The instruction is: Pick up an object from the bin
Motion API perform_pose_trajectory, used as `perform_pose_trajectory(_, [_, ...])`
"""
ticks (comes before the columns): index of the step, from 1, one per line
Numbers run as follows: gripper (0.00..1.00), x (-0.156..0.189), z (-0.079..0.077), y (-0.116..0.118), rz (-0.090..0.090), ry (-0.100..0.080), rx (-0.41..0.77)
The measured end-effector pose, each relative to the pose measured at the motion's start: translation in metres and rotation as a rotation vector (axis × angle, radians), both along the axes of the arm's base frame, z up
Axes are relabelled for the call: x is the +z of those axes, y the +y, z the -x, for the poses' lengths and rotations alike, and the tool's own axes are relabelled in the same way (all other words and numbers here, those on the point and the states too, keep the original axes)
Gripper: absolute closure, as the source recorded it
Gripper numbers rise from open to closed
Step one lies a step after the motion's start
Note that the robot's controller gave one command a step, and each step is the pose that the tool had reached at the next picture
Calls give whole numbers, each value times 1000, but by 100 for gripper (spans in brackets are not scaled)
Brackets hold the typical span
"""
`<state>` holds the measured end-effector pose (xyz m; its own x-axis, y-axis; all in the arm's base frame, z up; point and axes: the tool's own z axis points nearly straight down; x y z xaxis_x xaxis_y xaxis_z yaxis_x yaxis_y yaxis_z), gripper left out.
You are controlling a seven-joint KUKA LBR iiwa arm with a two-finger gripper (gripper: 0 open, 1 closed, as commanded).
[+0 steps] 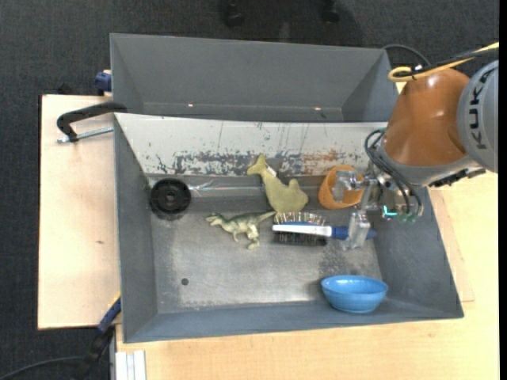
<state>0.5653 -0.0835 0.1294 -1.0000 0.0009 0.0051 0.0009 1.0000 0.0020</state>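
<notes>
the tool [358,234] hangs low at the right of the grey metal bin [238,77], just beside the blue handle end of a black-bristled, white-backed brush [301,231] lying on the floor toward the bin's middle. whether the tool is apart or together cannot be told. a round orange cup [334,190] stands just behind it.

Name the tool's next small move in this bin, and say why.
Probably a short drop onto the brush: the tool hangs right at the brush's blue handle end. The orange cup lies behind it and the blue bowl in front, both apart from the brush, so the handle looks free to take.
</notes>
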Motion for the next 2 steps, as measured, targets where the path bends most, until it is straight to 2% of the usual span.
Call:
perform_pose_trajectory(1, [0, -61, 10, 22, 0, -5, -15])
perform_pose_trajectory(2, [100, -58, 9, 20, 2, -9, -16])
